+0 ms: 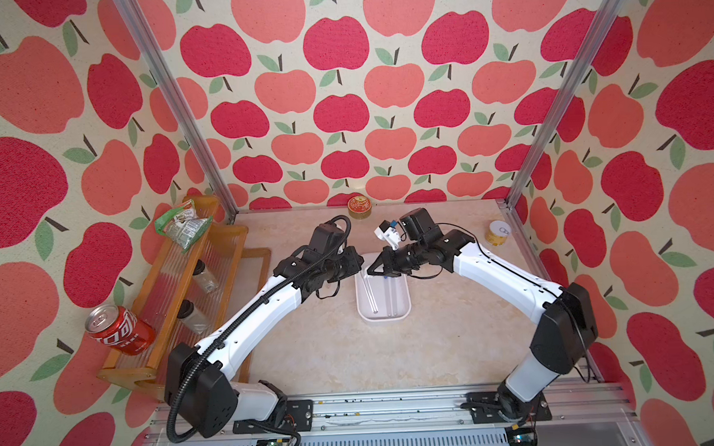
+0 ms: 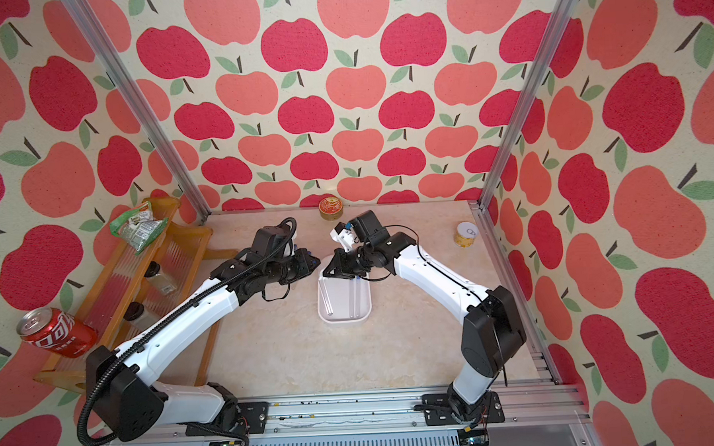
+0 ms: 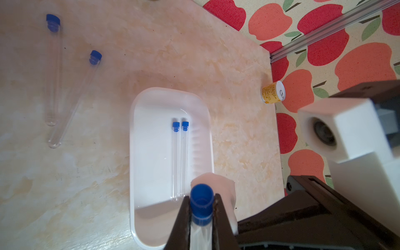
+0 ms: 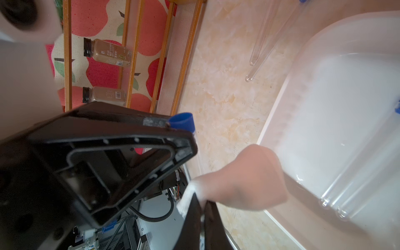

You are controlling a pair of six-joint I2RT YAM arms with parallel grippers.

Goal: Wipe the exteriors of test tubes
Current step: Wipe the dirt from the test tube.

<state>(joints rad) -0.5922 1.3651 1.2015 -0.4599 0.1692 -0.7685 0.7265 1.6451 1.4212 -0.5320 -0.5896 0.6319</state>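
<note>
My left gripper (image 3: 201, 198) is shut on a clear test tube by its blue-capped end (image 3: 201, 207), above the near end of a white tray (image 3: 151, 151). My right gripper (image 4: 202, 200) is shut on a white cloth (image 4: 244, 179), which is bunched against that tube just beyond the cap. Two more capped tubes (image 3: 179, 160) lie side by side in the tray. Two others (image 3: 53, 71) (image 3: 75, 99) lie on the table beside it. In both top views the two grippers (image 1: 359, 265) (image 1: 372, 269) meet over the tray's (image 1: 382, 319) far end.
At the left stands a wooden rack (image 1: 176, 281) with two dark-lidded spice jars (image 1: 206, 276), a green snack bag (image 1: 181, 223) and a red cola can (image 1: 120, 329). A red tin (image 1: 359, 206) sits at the back wall. At the right wall is a yellow can (image 1: 497, 232).
</note>
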